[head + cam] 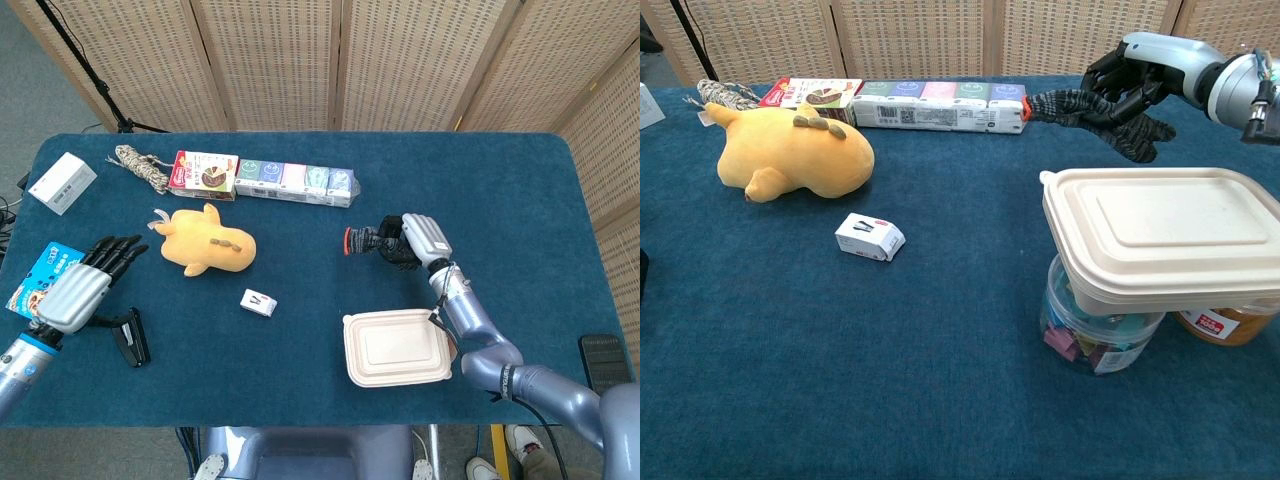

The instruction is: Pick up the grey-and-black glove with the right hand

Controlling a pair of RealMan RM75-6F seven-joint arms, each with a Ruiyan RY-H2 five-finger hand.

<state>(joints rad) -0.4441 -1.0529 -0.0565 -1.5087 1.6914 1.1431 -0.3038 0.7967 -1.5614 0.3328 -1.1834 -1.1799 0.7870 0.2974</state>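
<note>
The right robot hand (418, 237) has its dark fingers (1118, 82) curled round the grey-and-black knitted glove (1090, 110). It holds the glove up off the blue cloth bench (300, 330). In the chest view the glove hangs in the air above the back of the bench. Its red-edged cuff (1025, 109) sticks out to the side, and its limp glove fingers droop down. The glove is behind the cream plastic lunch box (1165, 235) and does not touch it.

The lunch box sits on top of a clear plastic jar with coloured bits inside (1088, 338). A second jar with an orange label (1218, 325) is just beside it, also under the box.

The left robot hand (88, 284) is over the other end of the bench. Its fingers are spread apart and it holds nothing. It is near a blue snack packet (38, 277) and a black stapler (130, 336).

A soft yellow plush toy (207, 241) lies near the middle of the bench. A small white box (259, 302) lies near it, closer to the robot. Behind the toy is a long row of small packs in many colours (296, 181), with a red-and-white biscuit box (203, 174) at one end. A bundle of rope (142, 166) lies next to that box. A white carton (62, 182) sits near the far corner.
</note>
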